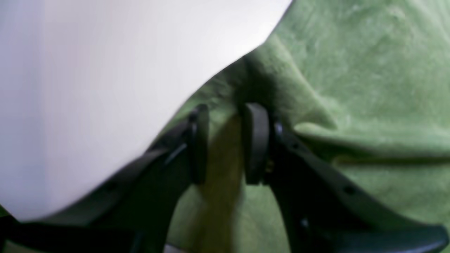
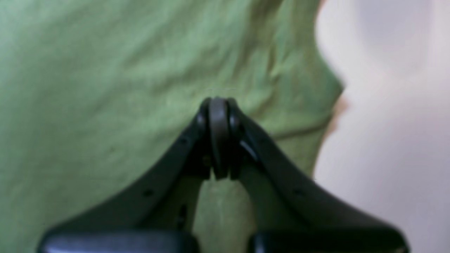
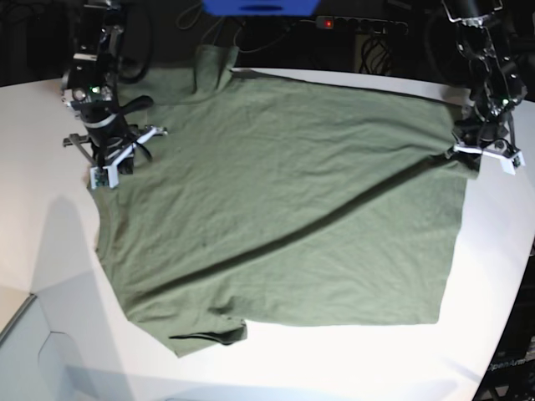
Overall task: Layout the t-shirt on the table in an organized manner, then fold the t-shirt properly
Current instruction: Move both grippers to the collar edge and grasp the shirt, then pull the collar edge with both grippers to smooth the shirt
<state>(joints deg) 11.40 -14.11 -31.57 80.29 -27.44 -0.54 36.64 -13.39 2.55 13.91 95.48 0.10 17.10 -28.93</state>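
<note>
The olive-green t-shirt (image 3: 284,209) lies spread over the white table (image 3: 50,242), with one long crease running diagonally across it. My left gripper (image 3: 482,157) is at the shirt's right edge. In the left wrist view the left gripper (image 1: 226,144) is open, its pads apart over a raised fold of the t-shirt (image 1: 369,70) beside bare table (image 1: 88,88). My right gripper (image 3: 113,167) sits at the shirt's left edge. In the right wrist view the right gripper (image 2: 219,105) is shut, tips pinched into the t-shirt (image 2: 105,70), whose wrinkles gather there, with table (image 2: 386,123) to the right.
A blue object (image 3: 259,7) and a power strip with a red light (image 3: 328,22) lie behind the table's far edge, among dark cables. The table's edge cuts across the lower left corner (image 3: 17,322) and curves down the right side (image 3: 510,326).
</note>
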